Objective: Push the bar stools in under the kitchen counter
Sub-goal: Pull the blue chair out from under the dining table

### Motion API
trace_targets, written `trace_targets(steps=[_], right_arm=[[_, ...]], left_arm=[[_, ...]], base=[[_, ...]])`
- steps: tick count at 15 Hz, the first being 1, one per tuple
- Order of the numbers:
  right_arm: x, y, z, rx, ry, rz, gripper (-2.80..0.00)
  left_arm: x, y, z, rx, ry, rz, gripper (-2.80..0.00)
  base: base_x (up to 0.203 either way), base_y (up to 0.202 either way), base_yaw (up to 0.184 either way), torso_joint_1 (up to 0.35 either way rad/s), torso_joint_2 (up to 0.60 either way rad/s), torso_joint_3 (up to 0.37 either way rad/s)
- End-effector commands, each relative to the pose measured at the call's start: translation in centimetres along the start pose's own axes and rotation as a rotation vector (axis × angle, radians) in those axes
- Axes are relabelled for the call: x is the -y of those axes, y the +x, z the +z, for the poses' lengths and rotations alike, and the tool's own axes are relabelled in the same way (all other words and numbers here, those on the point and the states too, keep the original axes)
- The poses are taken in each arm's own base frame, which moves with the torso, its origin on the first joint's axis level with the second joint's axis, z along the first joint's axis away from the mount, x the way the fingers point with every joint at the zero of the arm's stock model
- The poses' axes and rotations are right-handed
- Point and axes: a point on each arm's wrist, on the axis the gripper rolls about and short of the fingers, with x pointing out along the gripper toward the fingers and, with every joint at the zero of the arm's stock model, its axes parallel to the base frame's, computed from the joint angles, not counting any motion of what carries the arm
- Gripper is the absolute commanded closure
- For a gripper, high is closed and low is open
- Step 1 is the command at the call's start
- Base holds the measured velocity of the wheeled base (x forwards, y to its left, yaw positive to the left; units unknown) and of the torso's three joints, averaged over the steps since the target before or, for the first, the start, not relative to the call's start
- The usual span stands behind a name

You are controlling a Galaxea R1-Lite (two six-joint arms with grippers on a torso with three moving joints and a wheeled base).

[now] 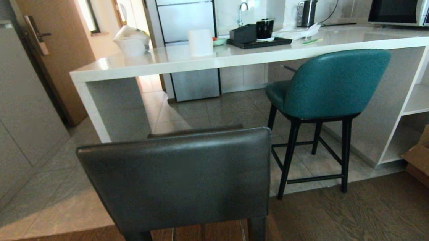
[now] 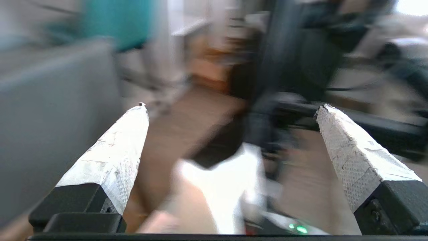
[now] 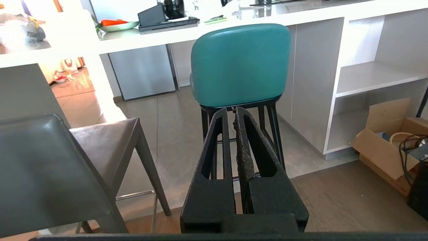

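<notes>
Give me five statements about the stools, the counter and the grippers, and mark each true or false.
1. The teal stool stands with its seat partly under the counter. True.
2. The grey stool is tucked fully under the counter. False: it stands clear of the counter, nearer the camera.
3. The right gripper is shut, with nothing between its fingers. True.
4. The left gripper is clamped on the grey stool's back. False: its fingers are wide apart and hold nothing.
5. A microwave sits on the counter at the right end. True.
</notes>
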Motion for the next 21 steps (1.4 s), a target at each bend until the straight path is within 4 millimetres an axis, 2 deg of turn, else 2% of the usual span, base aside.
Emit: trace_targets(steps=[1,3,4,7,8,9,21], right_arm=[[0.0,0.1,0.0,-0.006,0.001,0.001,0.0],[0.0,0.1,-0.1,-0.006,0.001,-0.001,0.0],[0.0,0.1,-0.1,-0.008,0.002,0.0,0.0],[0.0,0.1,-0.2,-0.011,0.006,0.0,0.0],[0.0,0.1,-0.2,-0.012,0.007,0.0,0.0],[0.0,0.1,-0.2,-0.012,0.006,-0.001,0.0],[0.1,0.3,-0.5,-0.025,0.011,0.009,0.0]], left_arm=[[-1.0,1.2,-0.9,0.001,0.013,0.121,-2.8],[-0.6,2.5,-2.7,0.002,0.093,0.23,-2.8],[-0.3,2.5,-2.7,0.001,0.099,0.229,-2.8],[1.3,1.9,0.1,0.005,0.03,0.148,-2.8],[1.6,1.6,0.5,0.016,0.012,0.125,-2.8],[1.7,1.3,0.6,0.019,0.007,0.108,0.0],[1.6,1.3,0.6,0.027,-0.017,0.107,0.0]], base=[[0.0,0.0,0.0,0.0,0.0,0.0],[0.0,0.0,0.0,0.0,0.0,0.0],[0.0,0.0,0.0,0.0,0.0,0.0],[0.0,0.0,0.0,0.0,0.0,0.0],[0.0,0.0,0.0,0.0,0.0,0.0],[0.0,0.0,0.0,0.0,0.0,0.0],[0.0,0.0,0.0,0.0,0.0,0.0]])
